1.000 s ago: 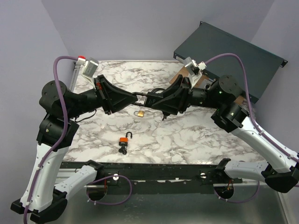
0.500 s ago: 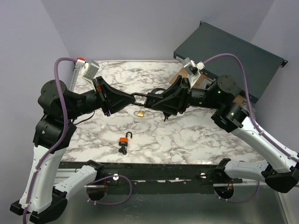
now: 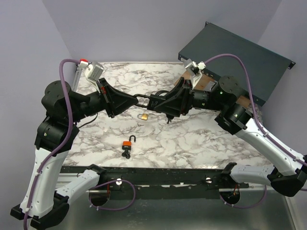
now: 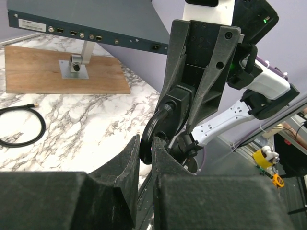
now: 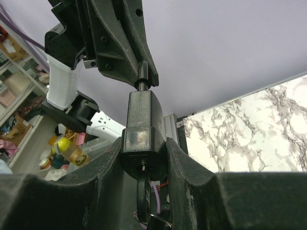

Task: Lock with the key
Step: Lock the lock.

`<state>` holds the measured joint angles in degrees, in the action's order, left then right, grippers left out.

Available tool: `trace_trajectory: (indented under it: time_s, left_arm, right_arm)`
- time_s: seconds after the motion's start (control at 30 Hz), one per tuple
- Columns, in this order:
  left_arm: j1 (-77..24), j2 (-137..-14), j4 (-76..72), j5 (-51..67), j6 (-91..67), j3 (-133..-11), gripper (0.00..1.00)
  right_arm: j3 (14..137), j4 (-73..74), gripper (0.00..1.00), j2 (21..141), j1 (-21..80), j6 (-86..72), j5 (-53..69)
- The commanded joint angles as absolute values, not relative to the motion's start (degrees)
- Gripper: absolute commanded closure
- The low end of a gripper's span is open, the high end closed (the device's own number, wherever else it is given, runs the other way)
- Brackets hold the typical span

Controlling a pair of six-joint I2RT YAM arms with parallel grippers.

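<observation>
Nothing here can be read. The dark rack unit (image 4: 86, 19) at the back of the bench (image 4: 72, 120) carries a small pale sticker (image 4: 21, 21) at the left end of its front panel, its print too small to make out.

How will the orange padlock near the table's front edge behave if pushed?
The orange padlock lies flat, so it likely slides, not rolls. Its metal shackle looks open: it may swing or snag, and suggests heft.

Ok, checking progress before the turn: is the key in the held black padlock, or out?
In: the key sticks out of the bottom of the black padlock, which is clamped between the right fingers.
</observation>
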<state>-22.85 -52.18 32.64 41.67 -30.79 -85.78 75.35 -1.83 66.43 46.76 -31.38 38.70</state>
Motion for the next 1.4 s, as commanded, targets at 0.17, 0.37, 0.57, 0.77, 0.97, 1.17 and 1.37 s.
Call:
trace_trajectory:
  time_s: [0.17, 0.37, 0.57, 0.77, 0.97, 1.17, 1.37]
  left_arm:
    - [-26.0, -53.7, 34.9, 37.5, -27.2, -86.1, 0.84]
    - [-27.7, -53.9, 36.0, 33.9, -25.8, -86.6, 0.88]
    - [-29.3, -53.8, 39.4, 27.1, -23.2, -87.7, 0.88]
    - [-29.4, -53.3, 41.0, 24.8, -22.3, -89.2, 0.71]
    - [-29.4, -53.0, 42.4, 23.0, -21.4, -90.9, 0.69]
    - [-29.4, -53.2, 42.4, 23.1, -21.4, -90.9, 0.71]
    - [-29.8, -53.7, 41.9, 23.9, -21.4, -90.6, 0.77]
  right_arm:
    - [78.5, -5.9, 0.99, 66.9, 47.3, -33.6, 40.5]
    - [78.7, -5.4, 0.99, 67.2, 47.3, -33.9, 40.4]
    - [80.0, -1.4, 0.99, 67.0, 47.3, -31.5, 38.3]
    - [80.9, -0.1, 0.99, 66.4, 47.3, -30.6, 37.5]
    - [81.1, 1.6, 0.99, 66.3, 47.3, -30.1, 36.6]
    - [81.3, 1.6, 0.99, 66.6, 47.3, -30.1, 36.6]
    - [81.5, 1.5, 0.99, 67.0, 47.3, -30.4, 36.7]
